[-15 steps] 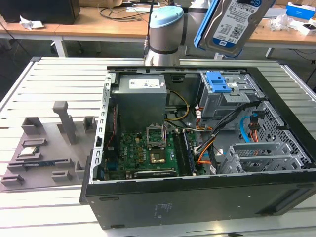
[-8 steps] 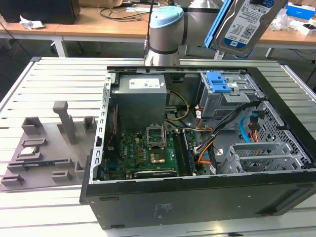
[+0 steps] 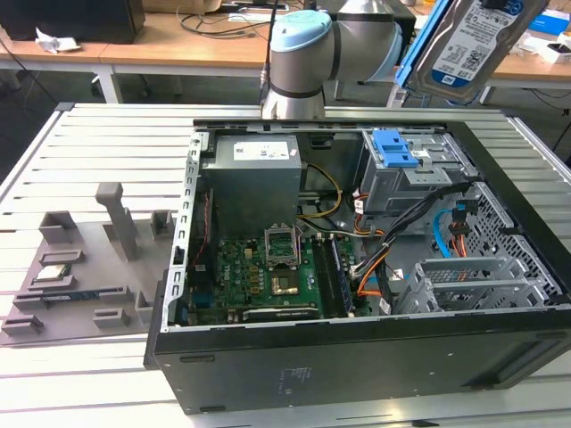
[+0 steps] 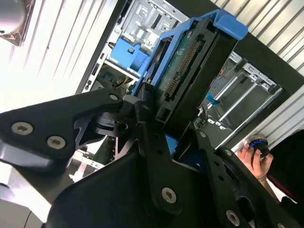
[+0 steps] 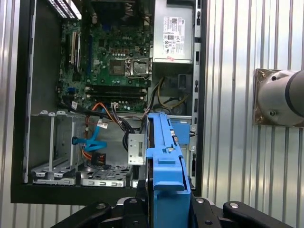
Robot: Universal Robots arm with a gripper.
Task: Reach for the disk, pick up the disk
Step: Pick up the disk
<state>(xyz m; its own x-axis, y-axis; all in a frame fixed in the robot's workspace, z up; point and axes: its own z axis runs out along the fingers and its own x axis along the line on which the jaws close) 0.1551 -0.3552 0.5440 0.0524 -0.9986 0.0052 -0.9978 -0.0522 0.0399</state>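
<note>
The disk [image 3: 473, 40] hangs high above the open computer case [image 3: 357, 357], at the exterior view's upper right, its white-and-blue label facing the camera and its blue bracket along one edge. In the second wrist view my gripper [image 4: 173, 118] is shut on the disk [image 4: 190, 61], with black fingers [image 4: 145, 114] pressing both flat sides. The first wrist view shows the disk [image 5: 164, 152] edge-on, its blue bracket rising from my gripper [image 5: 166, 192] above the case's drive corner.
Inside the case are a blue-topped grey drive cage [image 3: 406, 169], a motherboard [image 3: 268, 267], a power supply [image 3: 254, 178] and orange and blue cables [image 3: 442, 236]. A grey fixture tray [image 3: 80, 285] lies at the exterior view's left. A person's hand [image 4: 254, 159] is beside the case.
</note>
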